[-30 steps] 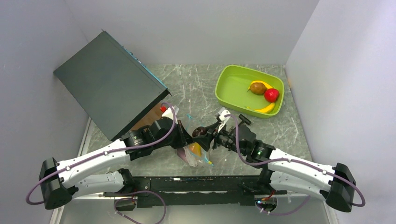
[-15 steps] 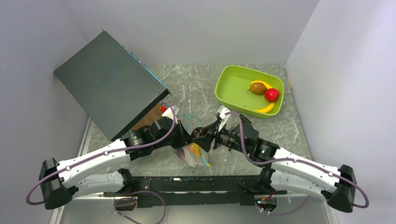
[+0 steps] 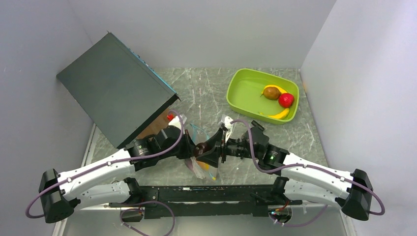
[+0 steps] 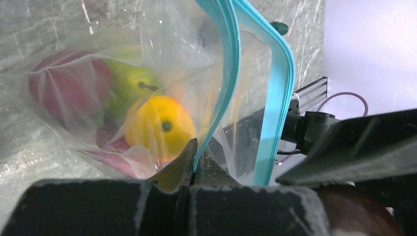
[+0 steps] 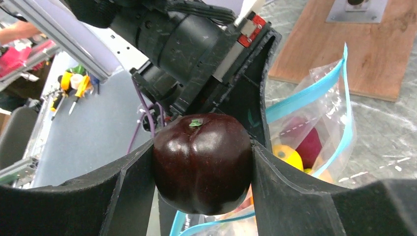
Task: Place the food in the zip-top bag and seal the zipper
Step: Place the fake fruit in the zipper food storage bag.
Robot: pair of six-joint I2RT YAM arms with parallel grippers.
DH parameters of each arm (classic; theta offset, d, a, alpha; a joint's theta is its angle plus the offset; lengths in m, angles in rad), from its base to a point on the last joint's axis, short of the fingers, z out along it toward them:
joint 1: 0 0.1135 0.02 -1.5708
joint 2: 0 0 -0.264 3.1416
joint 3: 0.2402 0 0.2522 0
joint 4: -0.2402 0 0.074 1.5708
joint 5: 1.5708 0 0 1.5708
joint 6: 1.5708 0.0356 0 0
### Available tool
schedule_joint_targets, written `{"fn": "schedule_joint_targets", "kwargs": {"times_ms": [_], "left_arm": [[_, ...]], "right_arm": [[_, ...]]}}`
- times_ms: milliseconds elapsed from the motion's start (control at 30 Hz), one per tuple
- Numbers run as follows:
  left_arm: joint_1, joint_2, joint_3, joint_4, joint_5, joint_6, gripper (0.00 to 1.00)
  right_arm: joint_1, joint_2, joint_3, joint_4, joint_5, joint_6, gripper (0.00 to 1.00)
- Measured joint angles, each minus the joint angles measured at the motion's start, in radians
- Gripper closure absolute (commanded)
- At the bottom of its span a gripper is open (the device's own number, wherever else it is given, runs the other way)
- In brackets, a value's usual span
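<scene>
The clear zip-top bag hangs open with its blue-green zipper spread wide. My left gripper is shut on one side of the zipper rim and holds the mouth up. Inside lie a green apple, an orange and a purple fruit. My right gripper is shut on the dark plum and holds it just over the bag's mouth. A brown pear, a red fruit and yellow bananas lie in the tray.
The lime-green tray stands at the back right. A large dark box leans at the back left, over a brown wooden board. Grey walls close in both sides.
My right gripper has carried the dark plum left and up to the bag's mouth. My left gripper still holds the rim; the bag has shifted slightly nearer.
</scene>
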Motion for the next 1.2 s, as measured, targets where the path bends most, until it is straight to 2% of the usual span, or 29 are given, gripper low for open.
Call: {"fn": "schedule_joint_targets", "kwargs": {"times_ms": [267,433,600,667,733,800,933,1200], "left_arm": [[-0.004,-0.072,-0.014,0.008,-0.003,0.013,1.00],[-0.005,-0.079,-0.015,0.003,-0.019,0.005,1.00],[-0.005,-0.077,-0.015,0.003,-0.026,0.003,1.00],[-0.005,-0.069,-0.014,0.002,-0.026,0.003,1.00],[-0.006,-0.057,-0.014,0.002,-0.026,0.003,1.00],[-0.006,-0.050,-0.013,0.001,-0.026,0.003,1.00],[-0.006,-0.048,-0.013,0.002,-0.026,0.003,1.00],[-0.006,-0.048,-0.012,0.003,-0.025,0.002,1.00]], "right_arm": [[0.003,0.020,-0.029,-0.081,0.135,-0.030,0.80],[0.018,0.026,0.002,-0.259,0.338,-0.038,0.83],[0.063,0.066,0.112,-0.457,0.592,-0.040,0.82],[0.077,0.072,0.135,-0.482,0.629,-0.039,0.81],[0.086,0.068,0.152,-0.500,0.644,-0.034,0.80],[0.087,0.060,0.154,-0.505,0.653,-0.027,0.70],[0.089,0.066,0.172,-0.525,0.649,-0.024,0.59],[0.109,0.027,0.181,-0.480,0.496,-0.011,0.46]]}}
